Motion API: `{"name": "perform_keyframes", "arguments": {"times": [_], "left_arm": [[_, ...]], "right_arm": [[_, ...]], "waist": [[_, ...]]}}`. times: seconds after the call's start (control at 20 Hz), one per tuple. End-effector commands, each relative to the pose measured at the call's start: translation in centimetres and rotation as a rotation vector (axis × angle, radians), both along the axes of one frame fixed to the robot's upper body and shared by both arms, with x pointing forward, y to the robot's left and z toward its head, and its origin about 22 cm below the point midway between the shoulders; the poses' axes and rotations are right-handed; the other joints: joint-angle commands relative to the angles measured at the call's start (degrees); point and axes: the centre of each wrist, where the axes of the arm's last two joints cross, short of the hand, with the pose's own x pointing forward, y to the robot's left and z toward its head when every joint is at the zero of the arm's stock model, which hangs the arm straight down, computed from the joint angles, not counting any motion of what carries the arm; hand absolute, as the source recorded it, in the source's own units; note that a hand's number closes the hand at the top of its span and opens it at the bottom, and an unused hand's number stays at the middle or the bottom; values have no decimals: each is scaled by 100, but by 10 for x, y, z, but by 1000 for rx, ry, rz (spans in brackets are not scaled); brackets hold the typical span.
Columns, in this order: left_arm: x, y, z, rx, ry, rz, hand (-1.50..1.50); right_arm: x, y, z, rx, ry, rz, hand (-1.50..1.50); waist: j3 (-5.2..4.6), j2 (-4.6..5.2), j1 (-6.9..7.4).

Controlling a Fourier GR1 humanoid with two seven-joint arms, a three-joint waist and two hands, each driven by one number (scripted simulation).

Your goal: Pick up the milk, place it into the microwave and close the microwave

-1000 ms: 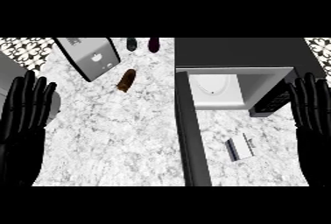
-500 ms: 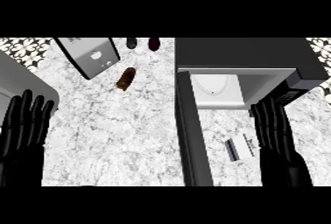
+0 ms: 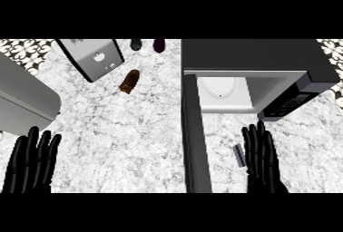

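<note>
The white marble surface (image 3: 127, 136) with grey veining carries a black boxy microwave (image 3: 254, 56) at the upper right, its dark door (image 3: 194, 145) swung open toward the viewer and seen edge-on as a long vertical bar. The pale interior (image 3: 224, 93) holds a white round turntable plate. Just right of the door, a small grey slim carton-like object (image 3: 238, 155) lies flat on the surface; whether this is the milk cannot be told for sure. The black right hand (image 3: 262, 161) is beside it, fingers straight and pointing up the view, holding nothing, with its inner edge close to the grey object. The black left hand (image 3: 30, 165) shows at the lower left edge, fingers straight and spread a little, also holding nothing. Farther up the surface lies a brown oblong item (image 3: 129, 81), and near the top edge stand two small dark bottles (image 3: 147, 44). A grey rectangular panel (image 3: 94, 56) with a pale face lies tilted at upper left, and a grey appliance (image 3: 23, 97) fills the left edge.
</note>
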Motion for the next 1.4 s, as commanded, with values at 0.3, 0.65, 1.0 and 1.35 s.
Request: {"name": "perform_keyframes", "arguments": {"times": [0.3,0.65,1.0,1.35], "left_arm": [[-39,2,-8,-4,10,2,-150],[-42,-2,0,11,6,18,-150],[-67,-4,-28,21,12,2,-150],[-73,-6,-29,27,6,6,-150]], "right_arm": [[4,-9,-24,-113,5,-221,-150],[24,-17,-42,-128,25,-315,-150],[31,-21,-69,-122,73,-345,-150],[34,-71,-89,-182,98,-432,-150]], "waist": [[1,6,11],[4,15,3],[3,9,31],[3,7,23]]}}
